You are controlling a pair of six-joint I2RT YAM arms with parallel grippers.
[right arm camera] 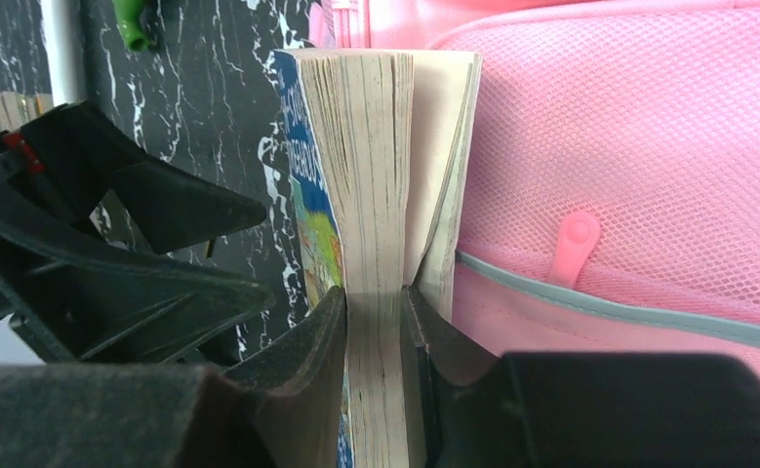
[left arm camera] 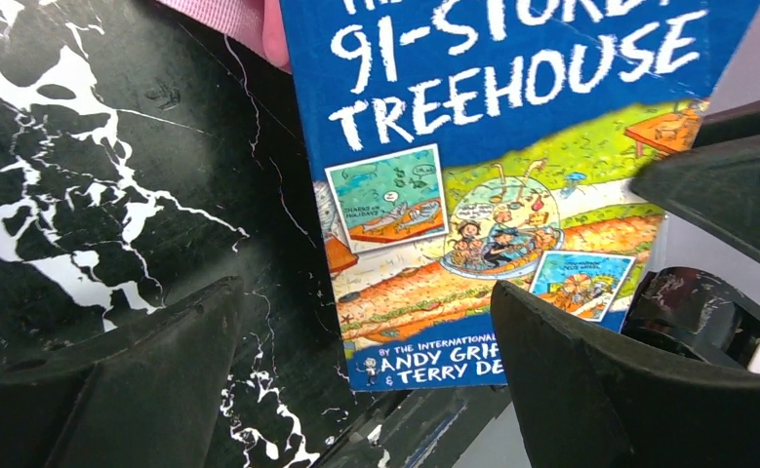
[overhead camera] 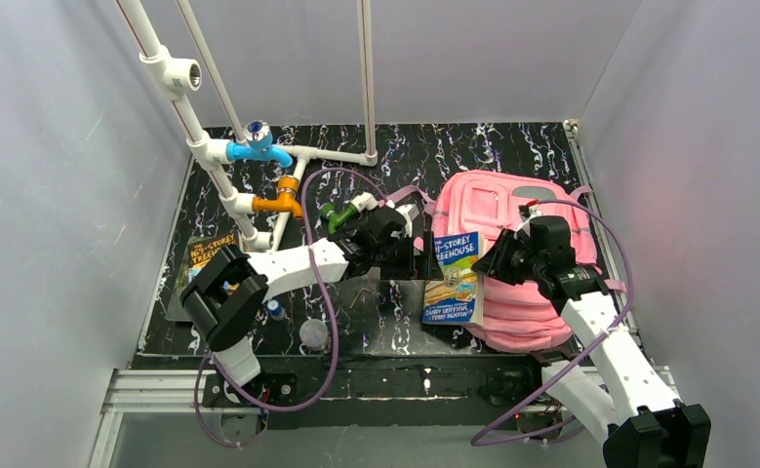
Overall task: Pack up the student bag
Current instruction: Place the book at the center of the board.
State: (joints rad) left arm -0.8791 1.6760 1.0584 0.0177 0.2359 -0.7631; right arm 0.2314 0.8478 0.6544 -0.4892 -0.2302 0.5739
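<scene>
Right gripper (right arm camera: 374,322) pinches the paperback book (right arm camera: 376,166) by most of its page block, the back pages splaying loose. Left gripper (left arm camera: 366,322) has its jaws spread wide and holds nothing, facing the book's cover. The book is close against the student bag (overhead camera: 498,200), which lies on the right side of the table. The bag is soft, floppy fabric, likely light, so its mouth will sag. Grab the grey trim or zip edge, not the mesh. Whether the main zip is open, can't tell.
</scene>
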